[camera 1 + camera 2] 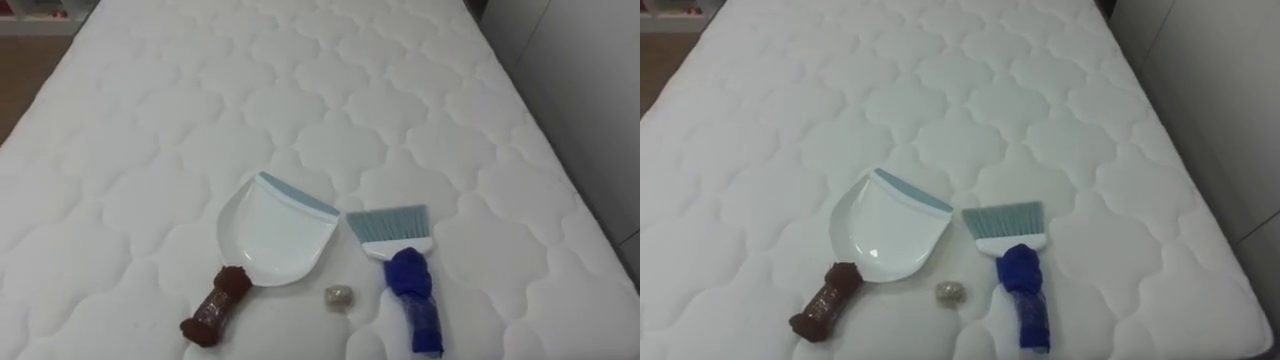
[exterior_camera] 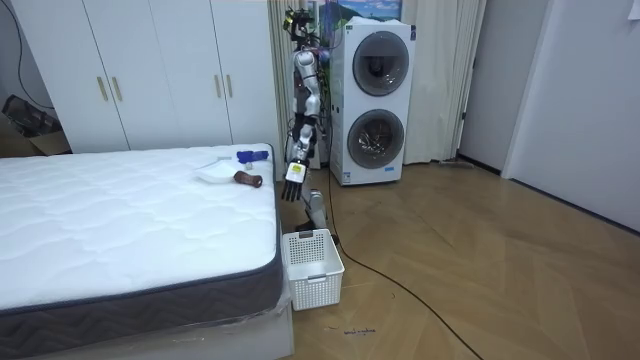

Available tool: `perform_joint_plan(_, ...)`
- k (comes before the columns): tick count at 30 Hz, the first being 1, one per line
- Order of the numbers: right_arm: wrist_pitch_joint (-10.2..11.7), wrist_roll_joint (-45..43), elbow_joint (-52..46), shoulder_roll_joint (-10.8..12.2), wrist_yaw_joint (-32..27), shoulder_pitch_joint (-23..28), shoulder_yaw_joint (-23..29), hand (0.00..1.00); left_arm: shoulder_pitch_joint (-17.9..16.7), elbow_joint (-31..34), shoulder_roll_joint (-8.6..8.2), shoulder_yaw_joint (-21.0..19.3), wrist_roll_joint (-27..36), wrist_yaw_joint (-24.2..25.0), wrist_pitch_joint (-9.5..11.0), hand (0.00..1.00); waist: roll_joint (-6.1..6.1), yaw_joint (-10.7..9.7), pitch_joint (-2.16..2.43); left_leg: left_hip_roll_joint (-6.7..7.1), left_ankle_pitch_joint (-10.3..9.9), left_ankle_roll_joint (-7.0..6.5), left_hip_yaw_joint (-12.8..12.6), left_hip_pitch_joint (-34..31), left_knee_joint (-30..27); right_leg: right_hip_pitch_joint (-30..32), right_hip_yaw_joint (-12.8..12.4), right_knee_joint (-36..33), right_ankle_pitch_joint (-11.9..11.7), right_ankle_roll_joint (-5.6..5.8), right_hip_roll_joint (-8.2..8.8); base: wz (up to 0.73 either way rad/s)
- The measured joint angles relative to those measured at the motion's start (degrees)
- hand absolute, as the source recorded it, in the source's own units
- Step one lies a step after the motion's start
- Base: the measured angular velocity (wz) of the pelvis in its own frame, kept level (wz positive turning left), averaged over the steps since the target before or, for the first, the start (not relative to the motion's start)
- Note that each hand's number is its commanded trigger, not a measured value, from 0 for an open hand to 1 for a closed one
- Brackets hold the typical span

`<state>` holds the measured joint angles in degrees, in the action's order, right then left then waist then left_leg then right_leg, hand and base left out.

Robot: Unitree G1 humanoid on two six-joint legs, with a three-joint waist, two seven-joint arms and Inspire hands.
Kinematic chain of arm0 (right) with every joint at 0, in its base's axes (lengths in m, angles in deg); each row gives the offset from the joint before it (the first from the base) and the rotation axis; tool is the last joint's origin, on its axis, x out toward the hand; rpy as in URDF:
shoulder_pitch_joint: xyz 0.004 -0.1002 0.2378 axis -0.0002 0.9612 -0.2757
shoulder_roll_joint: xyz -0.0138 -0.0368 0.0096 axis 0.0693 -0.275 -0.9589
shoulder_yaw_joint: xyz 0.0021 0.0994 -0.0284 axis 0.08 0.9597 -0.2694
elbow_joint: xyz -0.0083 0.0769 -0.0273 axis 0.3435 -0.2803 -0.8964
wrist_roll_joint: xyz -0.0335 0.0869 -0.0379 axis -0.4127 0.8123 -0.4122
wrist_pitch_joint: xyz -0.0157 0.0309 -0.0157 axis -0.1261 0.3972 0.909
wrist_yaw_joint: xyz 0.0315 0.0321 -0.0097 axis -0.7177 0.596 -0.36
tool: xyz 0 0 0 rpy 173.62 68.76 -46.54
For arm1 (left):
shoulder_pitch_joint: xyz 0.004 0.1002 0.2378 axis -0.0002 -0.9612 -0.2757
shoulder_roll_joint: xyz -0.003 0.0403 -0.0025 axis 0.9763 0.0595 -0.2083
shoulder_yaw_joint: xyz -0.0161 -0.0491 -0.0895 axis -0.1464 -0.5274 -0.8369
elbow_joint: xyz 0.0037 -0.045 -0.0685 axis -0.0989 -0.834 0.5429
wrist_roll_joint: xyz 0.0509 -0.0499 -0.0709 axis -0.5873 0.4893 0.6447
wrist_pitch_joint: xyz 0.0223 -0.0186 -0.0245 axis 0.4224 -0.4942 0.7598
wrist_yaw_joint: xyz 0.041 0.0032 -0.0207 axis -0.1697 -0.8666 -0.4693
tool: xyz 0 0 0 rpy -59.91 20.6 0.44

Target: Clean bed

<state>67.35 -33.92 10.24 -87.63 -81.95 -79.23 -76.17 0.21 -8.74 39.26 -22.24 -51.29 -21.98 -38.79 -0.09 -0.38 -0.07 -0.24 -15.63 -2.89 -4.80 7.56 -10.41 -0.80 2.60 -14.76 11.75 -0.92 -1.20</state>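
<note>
- The mattress [image 1: 300, 90] was matt white quilted cloth.
- The dustpan [image 1: 275, 235] was smooth, glossy white plastic.
- The brush [image 1: 395, 245] had fine pale-blue bristles.
- The floor [image 2: 480, 260] was polished wood.

the bed [image 1: 300, 90] is a bare white quilted mattress. close to its near edge a white dustpan [image 1: 275, 235] lies flat, its blue-grey lip pointing toward the far end and its brown-wrapped handle [image 1: 215, 305] angled to the near left. just beside it on the right lies a small brush [image 1: 405, 275], with pale blue bristles fanned toward the far end and a blue-wrapped grip toward the near edge. between the two, touching neither, sits a small greyish crumpled scrap [image 1: 338, 296].
</note>
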Motion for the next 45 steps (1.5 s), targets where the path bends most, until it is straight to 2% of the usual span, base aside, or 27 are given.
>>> perform_joint_plan(2,1.1,-0.2,0.1,0.0,-0.4,0.1,1.4,0.00,0.1,2.7,-0.07,-1.0,1.6,-2.7,1.9,0.00,0.07,0.2,0.04,0.05,0.0,0.00,0.0,0.5,-0.1,-0.6,0.0,0.2,0.0,0.01,0.06,0.00)
perform_joint_plan(5,2.7,0.6,0.1,0.0,-1.3,0.2,1.5,0.00,0.8,5.9,-0.05,-1.4,2.1,-5.1,3.6,0.00,0.07,0.1,0.00,0.05,0.0,0.00,0.0,0.8,-0.1,-1.2,0.2,0.9,0.0,0.02,0.08,0.00)
perform_joint_plan(9,3.5,1.3,0.0,-0.1,-1.3,0.1,1.5,0.00,1.6,10.6,-0.06,-1.4,2.0,-7.7,5.5,0.00,-0.01,0.3,-0.04,0.00,0.0,0.00,0.0,0.8,-0.1,-1.3,0.2,1.1,0.0,0.03,0.06,0.00)
perform_joint_plan(13,4.1,2.4,0.1,-0.2,-1.2,0.0,1.4,0.00,1.6,16.2,0.05,1.1,2.1,-10.2,8.1,0.00,0.16,0.2,-0.01,0.02,0.0,0.00,0.1,0.7,-0.1,-1.4,0.5,1.2,-0.1,0.05,0.13,0.00)
perform_joint_plan(17,4.2,2.7,0.1,-0.2,-1.1,0.0,1.4,0.00,2.6,17.7,-0.03,3.2,1.9,-10.8,9.7,0.00,0.40,-0.1,-0.02,0.01,0.0,0.00,0.3,0.5,-0.1,-1.3,0.7,1.2,-0.1,0.05,0.13,0.02)
perform_joint_plan(22,5.1,2.7,0.3,-0.2,-1.1,0.0,1.4,0.00,2.9,17.6,-0.08,4.2,1.3,-10.8,10.1,0.00,0.53,-0.9,-0.12,-0.03,0.0,0.01,0.3,0.4,-0.1,-1.2,0.8,1.3,-0.1,-0.02,0.09,0.00)
perform_joint_plan(28,5.1,2.7,0.3,-0.2,-1.1,-0.3,1.4,0.00,3.5,17.6,-0.01,5.4,-0.7,-10.7,10.4,0.00,0.78,-0.9,-0.25,-0.01,0.0,0.01,0.2,-0.4,-0.4,-0.2,0.8,1.2,-0.3,0.01,0.12,0.00)
perform_joint_plan(32,5.1,2.7,1.2,-0.4,-1.1,-1.3,1.4,0.00,4.0,17.6,0.28,7.8,-0.8,-10.8,10.4,0.00,0.89,-1.5,-0.24,0.01,0.0,-0.01,0.2,-1.9,-0.5,0.9,0.8,1.1,-0.4,0.03,0.15,0.00)
perform_joint_plan(39,5.1,3.7,2.0,-0.4,-1.1,-2.6,1.3,0.00,4.6,17.5,0.29,10.6,-0.8,-10.3,10.4,0.00,0.50,-2.6,-0.35,-0.04,0.0,0.00,0.4,-3.8,-1.0,3.0,0.6,0.7,-0.5,0.00,0.15,0.00)
perform_joint_plan(41,5.1,5.8,2.0,-0.4,-1.0,-2.9,1.0,0.00,5.8,16.9,0.28,11.8,-0.8,-9.6,10.4,0.00,0.24,-2.6,-0.54,-0.06,0.0,0.00,0.4,-4.0,-1.0,3.0,0.6,0.8,-0.5,0.00,0.15,0.00)
perform_joint_plan(45,5.1,8.7,2.0,-0.3,-1.0,-3.4,0.2,0.00,6.5,16.4,0.28,12.4,-0.8,-9.5,10.4,0.00,0.13,-2.6,-0.58,-0.04,0.0,0.00,0.3,-4.5,-1.0,3.3,0.6,1.0,-0.5,0.00,0.21,0.00)
